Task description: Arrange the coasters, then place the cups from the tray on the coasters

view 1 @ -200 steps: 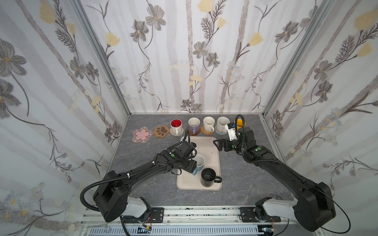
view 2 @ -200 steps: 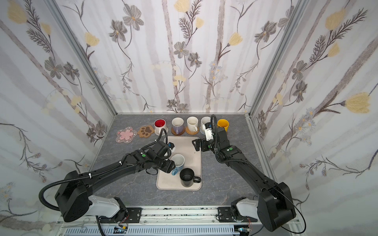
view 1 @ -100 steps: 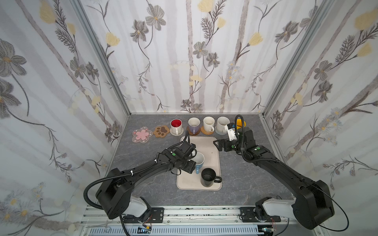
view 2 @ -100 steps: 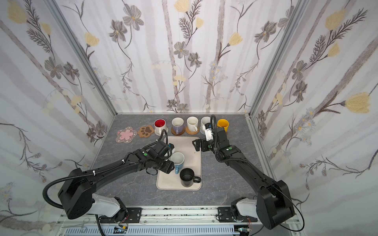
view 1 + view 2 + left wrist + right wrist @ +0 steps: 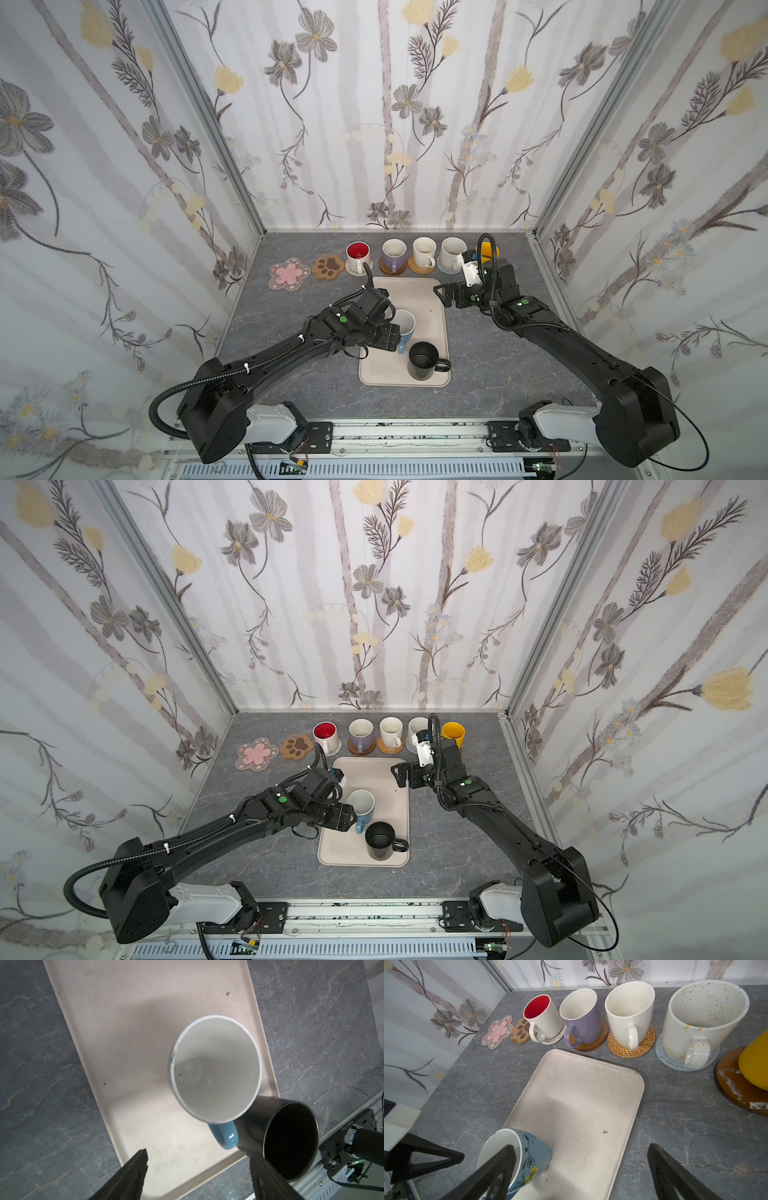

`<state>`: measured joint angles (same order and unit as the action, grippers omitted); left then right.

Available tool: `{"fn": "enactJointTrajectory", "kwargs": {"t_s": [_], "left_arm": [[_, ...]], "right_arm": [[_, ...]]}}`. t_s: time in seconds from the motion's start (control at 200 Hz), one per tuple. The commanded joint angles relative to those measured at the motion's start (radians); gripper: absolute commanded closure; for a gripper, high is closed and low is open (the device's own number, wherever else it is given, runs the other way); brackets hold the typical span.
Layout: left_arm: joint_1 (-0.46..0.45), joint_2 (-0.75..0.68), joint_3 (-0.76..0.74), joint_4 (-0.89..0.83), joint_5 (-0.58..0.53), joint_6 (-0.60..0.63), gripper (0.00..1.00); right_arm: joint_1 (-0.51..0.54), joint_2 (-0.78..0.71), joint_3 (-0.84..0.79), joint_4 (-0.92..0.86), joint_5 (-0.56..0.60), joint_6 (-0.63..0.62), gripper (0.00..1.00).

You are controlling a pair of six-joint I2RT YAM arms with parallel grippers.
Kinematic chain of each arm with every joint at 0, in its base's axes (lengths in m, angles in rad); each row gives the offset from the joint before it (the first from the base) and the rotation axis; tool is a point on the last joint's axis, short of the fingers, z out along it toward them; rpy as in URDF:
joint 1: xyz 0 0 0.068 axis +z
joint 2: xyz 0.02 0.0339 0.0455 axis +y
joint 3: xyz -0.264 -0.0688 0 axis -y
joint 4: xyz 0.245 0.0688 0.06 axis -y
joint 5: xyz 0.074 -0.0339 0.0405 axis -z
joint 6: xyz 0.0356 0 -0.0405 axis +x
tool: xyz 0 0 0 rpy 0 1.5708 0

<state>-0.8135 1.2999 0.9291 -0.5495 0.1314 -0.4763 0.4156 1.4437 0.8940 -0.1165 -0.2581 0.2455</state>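
Soft, even light; top views crisp, walls (image 5: 124,166) bowed at frame edges.
Left wrist view: broad shadow across the tray (image 5: 133,1028), glint on the handle of the light blue mug (image 5: 216,1068), left pincer (image 5: 198,1154) blurred at the lower edge.

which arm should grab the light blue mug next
Left: the left gripper is open right beside the light blue mug on the tray; the right gripper hangs open at the tray's far corner, farther away.

Small white lettering along the edge of a black bracket (image 5: 346,1129) by the front rail, turned sideways, too blurred to spell out. Dark print on a white tag (image 5: 471,268) at the right arm's wrist, too small to read. Nothing else legible.
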Motion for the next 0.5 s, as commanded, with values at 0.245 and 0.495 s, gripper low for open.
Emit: {"fn": "enactJointTrajectory", "kwargs": {"t_s": [0.245, 0.495], "left_arm": [[-0.089, 0.009, -0.035, 0.07, -0.114, -0.216, 0.27], [-0.101, 0.066, -0.021, 0.094, -0.137, -0.246, 0.27]], "right_arm": [[0.0, -0.001, -0.013, 0.074, -0.008, 0.024, 0.01], [0.0, -0.024, -0.033, 0.075, -0.001, 0.027, 0.01]]}}
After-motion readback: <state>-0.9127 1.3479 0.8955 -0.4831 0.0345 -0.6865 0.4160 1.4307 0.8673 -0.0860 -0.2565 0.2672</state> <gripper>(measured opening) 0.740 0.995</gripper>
